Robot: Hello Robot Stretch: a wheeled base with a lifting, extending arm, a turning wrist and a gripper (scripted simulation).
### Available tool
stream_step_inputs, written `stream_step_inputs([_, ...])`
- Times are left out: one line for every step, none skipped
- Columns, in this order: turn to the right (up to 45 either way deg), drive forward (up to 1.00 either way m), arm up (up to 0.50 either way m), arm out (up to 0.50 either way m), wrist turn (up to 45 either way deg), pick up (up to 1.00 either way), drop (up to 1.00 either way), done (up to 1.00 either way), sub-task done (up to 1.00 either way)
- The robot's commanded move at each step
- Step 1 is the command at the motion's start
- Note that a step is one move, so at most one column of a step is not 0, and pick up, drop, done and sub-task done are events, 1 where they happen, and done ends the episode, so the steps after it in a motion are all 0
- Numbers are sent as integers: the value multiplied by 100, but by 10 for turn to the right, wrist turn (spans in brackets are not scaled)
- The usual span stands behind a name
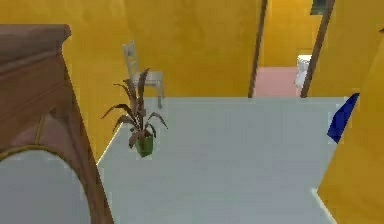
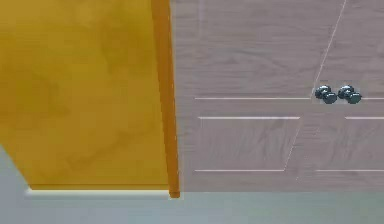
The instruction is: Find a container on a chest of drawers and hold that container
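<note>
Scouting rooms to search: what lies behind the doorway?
Behind the doorway, a pink floor, a yellow wall and part of a white fixture; the frame hides the rest of that room.

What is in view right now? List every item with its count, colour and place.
Potted plant: one, reddish-brown leaves in a green pot, on the pale floor, forward view's left of middle.
Chair: one, white, against the yellow wall behind the plant.
Wooden furniture: one, brown, with an arched opening, forward view's left edge.
Door frame: one, brown, forward view's upper right, pink floor beyond it.
White fixture: one, white, past the doorway; too small to name.
Blue thing: one, blue, forward view's right edge, by the wall.
Wall: one, yellow, arm side view's left half.
Panelled front: one, grey wood grain, arm side view's right.
Knobs: two, dark, side by side on the panelled front.
</note>
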Motion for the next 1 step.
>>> stream_step_inputs([210, 0, 0, 0, 0, 0, 0, 0, 0])
